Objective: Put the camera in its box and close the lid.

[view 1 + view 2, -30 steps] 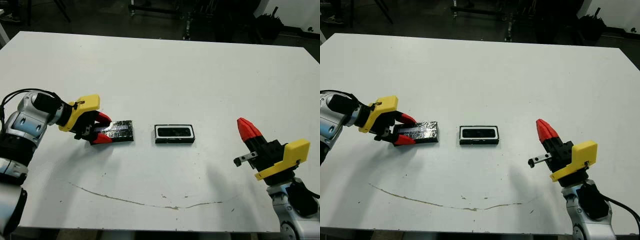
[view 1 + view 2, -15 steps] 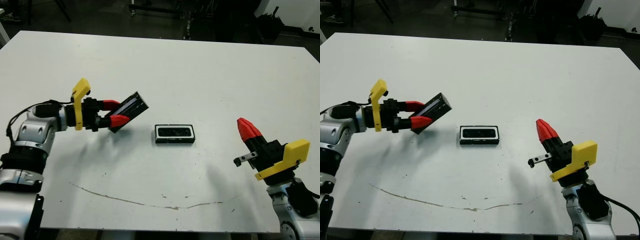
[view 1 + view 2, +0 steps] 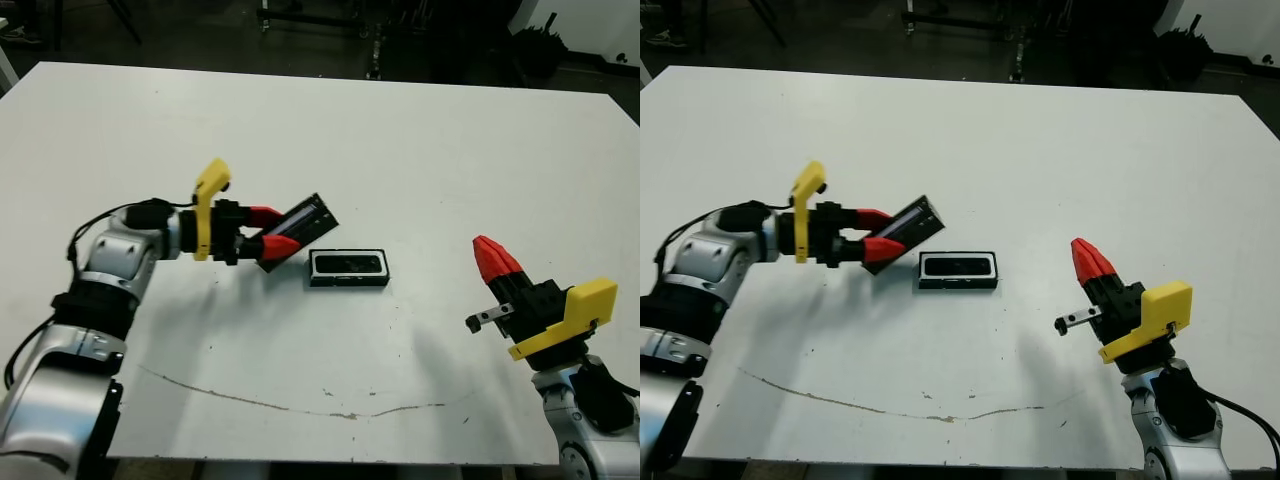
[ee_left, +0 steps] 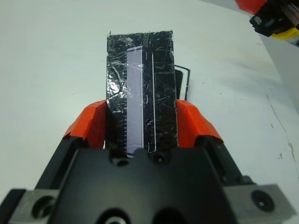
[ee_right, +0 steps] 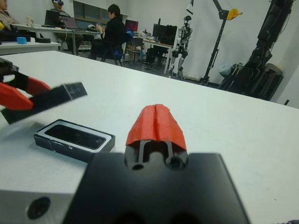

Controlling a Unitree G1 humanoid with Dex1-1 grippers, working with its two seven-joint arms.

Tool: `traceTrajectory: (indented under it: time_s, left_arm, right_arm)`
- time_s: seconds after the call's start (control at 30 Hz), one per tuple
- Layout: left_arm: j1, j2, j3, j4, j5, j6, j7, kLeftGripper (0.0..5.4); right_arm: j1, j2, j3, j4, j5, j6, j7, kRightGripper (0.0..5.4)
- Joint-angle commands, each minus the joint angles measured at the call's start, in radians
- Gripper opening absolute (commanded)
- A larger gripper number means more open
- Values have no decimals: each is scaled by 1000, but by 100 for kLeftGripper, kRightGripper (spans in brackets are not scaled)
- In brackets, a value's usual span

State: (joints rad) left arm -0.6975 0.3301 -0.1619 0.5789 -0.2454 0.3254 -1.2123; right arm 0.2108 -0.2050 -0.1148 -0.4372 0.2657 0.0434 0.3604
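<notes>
The camera lies in the box at mid-table — the lid held aloft just left.

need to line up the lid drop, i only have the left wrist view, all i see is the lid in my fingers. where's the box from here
Observer: The box sits on the table just to the right of the lid, lower than it and not touching.
Operator: is the camera in it already
Observer: Yes, the camera lies flat inside the white lining.
Operator: how's the lid sitting
Observer: Tilted, its far end raised toward the box, clamped in the left gripper and clear of the table.
Operator: right arm in the way?
Observer: No, the right gripper is shut and well off to the box's right.
</notes>
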Motion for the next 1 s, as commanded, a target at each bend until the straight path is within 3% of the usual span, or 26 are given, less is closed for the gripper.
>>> traceTrajectory:
  time_s: [0.03,0.27,0.67,1.0]
  left_arm:
    - [-22,-19,-17,41,20,-25,-14,315]
    - [-61,-34,-50,99,53,0,-34,315]
    - [-72,-87,-82,130,113,-104,-27,315]
    - [-87,-99,-103,159,122,-107,-65,315]
  right_arm:
    - [-2,-8,-1,4,3,3,-5,0]
    - [6,-8,0,-10,11,26,-14,0]
    - [6,-10,-2,6,28,13,-4,0]
    - [5,-9,0,7,13,7,-9,0]
